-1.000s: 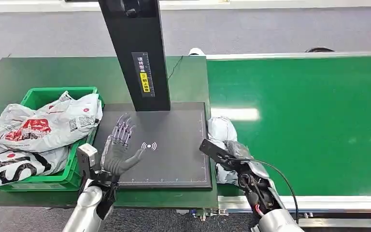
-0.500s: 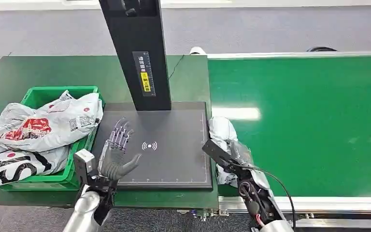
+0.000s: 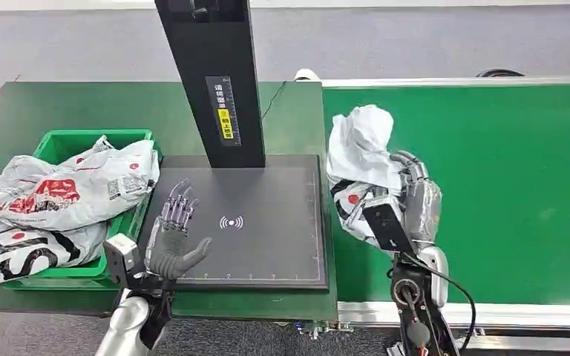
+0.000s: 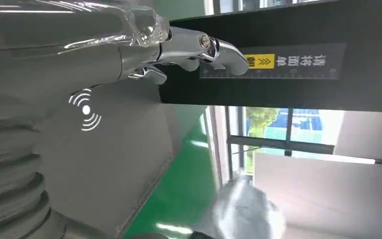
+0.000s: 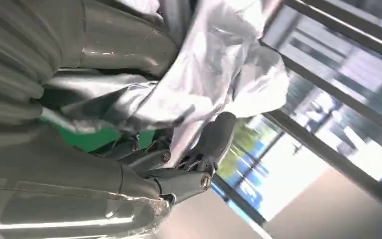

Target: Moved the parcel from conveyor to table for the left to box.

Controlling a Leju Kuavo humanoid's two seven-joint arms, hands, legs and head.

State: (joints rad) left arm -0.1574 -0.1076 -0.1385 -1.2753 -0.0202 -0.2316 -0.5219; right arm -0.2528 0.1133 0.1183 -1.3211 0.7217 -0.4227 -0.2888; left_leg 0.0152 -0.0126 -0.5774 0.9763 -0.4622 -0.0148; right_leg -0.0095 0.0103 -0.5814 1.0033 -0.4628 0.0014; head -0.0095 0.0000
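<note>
A crumpled white parcel bag [image 3: 358, 159] hangs above the conveyor's left edge, gripped by my right hand [image 3: 410, 199]. In the right wrist view the fingers [image 5: 179, 169] curl around the shiny bag [image 5: 214, 74]. My left hand [image 3: 174, 233] hovers with spread fingers over the front left of the black scan pad [image 3: 267, 222], holding nothing. The left wrist view shows its fingers [image 4: 199, 50] stretched toward the black post [image 4: 288, 74], with the parcel [image 4: 243, 209] blurred beyond.
A green crate [image 3: 67, 144] at the left of the table is piled with white and red parcel bags [image 3: 59, 196]. A black scanner post [image 3: 215, 74] rises from the pad's back edge. The green conveyor belt [image 3: 505, 178] stretches right.
My right hand has lifted the parcel off the belt's left edge and raised it, turning upright. The left hand has drifted slightly back toward me.
</note>
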